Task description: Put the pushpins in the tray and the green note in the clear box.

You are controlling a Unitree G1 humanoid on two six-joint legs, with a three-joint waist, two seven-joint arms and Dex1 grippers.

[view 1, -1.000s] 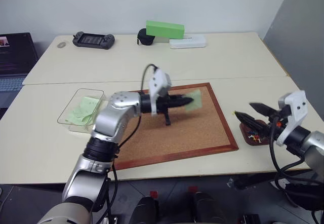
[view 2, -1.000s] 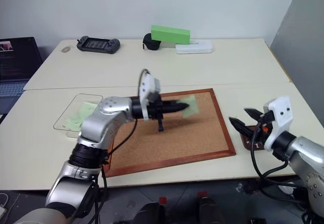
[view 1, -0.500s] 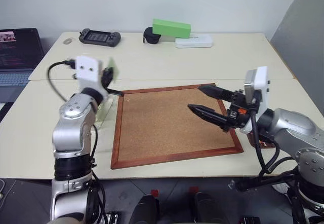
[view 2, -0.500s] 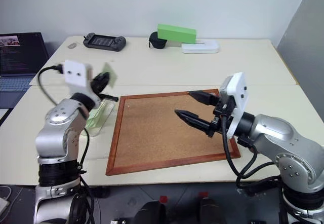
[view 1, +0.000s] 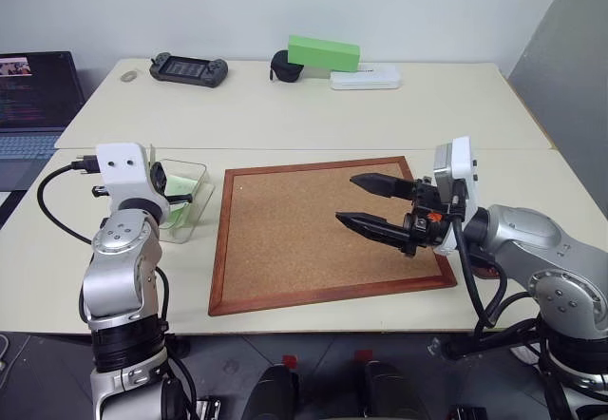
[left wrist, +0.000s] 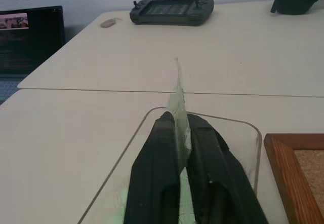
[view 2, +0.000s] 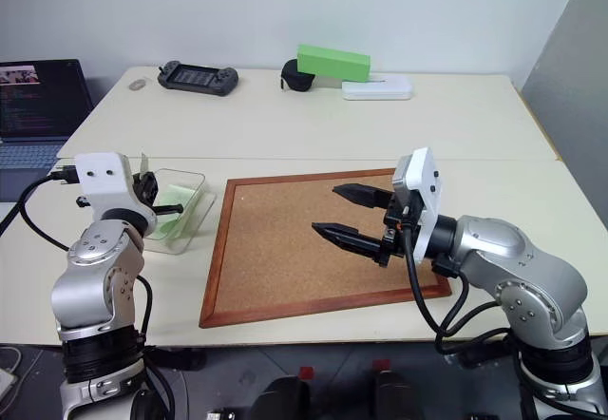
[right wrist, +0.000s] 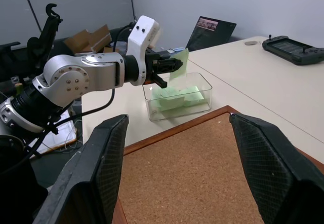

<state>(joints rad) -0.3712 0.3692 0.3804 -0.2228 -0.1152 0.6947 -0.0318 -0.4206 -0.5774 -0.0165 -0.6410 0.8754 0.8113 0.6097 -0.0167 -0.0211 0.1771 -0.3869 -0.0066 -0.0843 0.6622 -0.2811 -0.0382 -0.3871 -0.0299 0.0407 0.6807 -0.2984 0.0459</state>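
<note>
While both arms are raised over it, the work surface consists of two pale cream tables (view 1: 313, 116) set edge to edge, with a seam running left to right. A plain light wall stands behind the far table and a grey panel closes the right side. A wood-framed corkboard (view 1: 323, 235) lies on the near table, centre. At the far edge sit a black game controller (view 1: 189, 67), a bright green block (view 1: 324, 54) on a dark object, and a white flat case (view 1: 365, 78). A laptop (view 1: 28, 87) stands at the far left.

The clear box (view 1: 186, 213) rests just left of the corkboard and already contains pale green paper. The left gripper (left wrist: 179, 127) is held over the box, its two fingers pressed together on the green note (left wrist: 178, 95), which stands upright on edge between them. The right gripper (view 1: 366, 201) is held over the right half of the corkboard with its fingers spread well apart and nothing between them.

The left wrist view shows the note edge-on as a thin sliver above the box rim. The right wrist view shows the broad face of the note (right wrist: 178, 64), the paper lying in the box (right wrist: 178, 96), and cardboard boxes and equipment on the floor beyond the table.
</note>
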